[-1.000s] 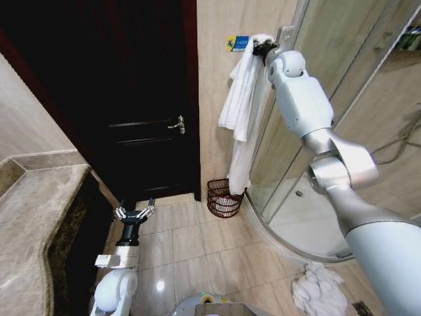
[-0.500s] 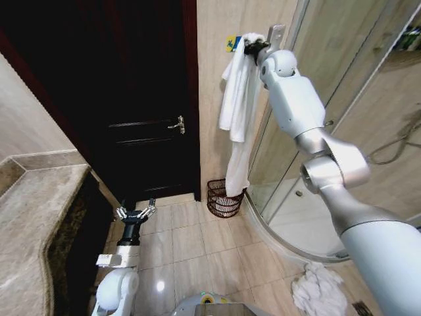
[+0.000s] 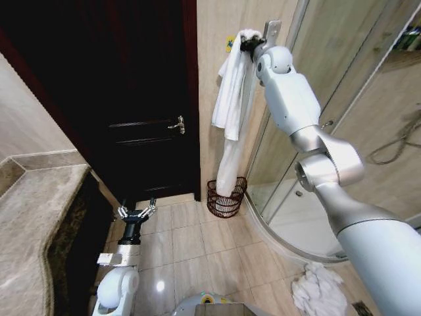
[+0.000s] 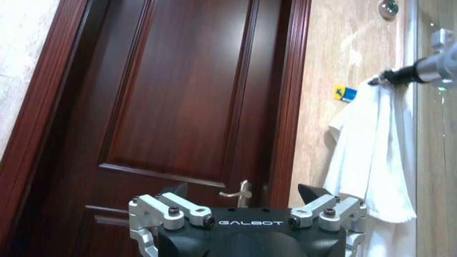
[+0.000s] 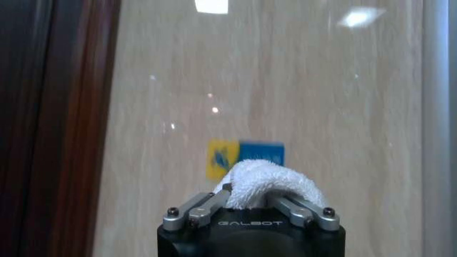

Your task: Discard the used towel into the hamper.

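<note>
Towel [image 3: 230, 108]: white, long, hanging limp, top bunched in closed right hand [image 3: 247, 45] high near wall; lower end dangles into hamper mouth. Hamper [image 3: 225, 197]: small round reddish-brown wire basket, upright on tiled floor by wall.

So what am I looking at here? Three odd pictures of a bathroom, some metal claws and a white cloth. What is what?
It is one robot with two arms, seen by three cameras at the same moment. The wide picture comes from its head, looking down at a tiled bathroom floor. The big silver arm is its right one, and the right gripper is raised high by the wall, pinching the top of a white towel that hangs down over the hamper, a small wire basket on the floor. The left gripper waits low near the dark door, fingers apart and empty. The other two pictures come from cameras on the wrists: one looks past the left claw at the door, the other shows the right claw shut on the towel. A second white cloth lies crumpled on the floor.
</note>
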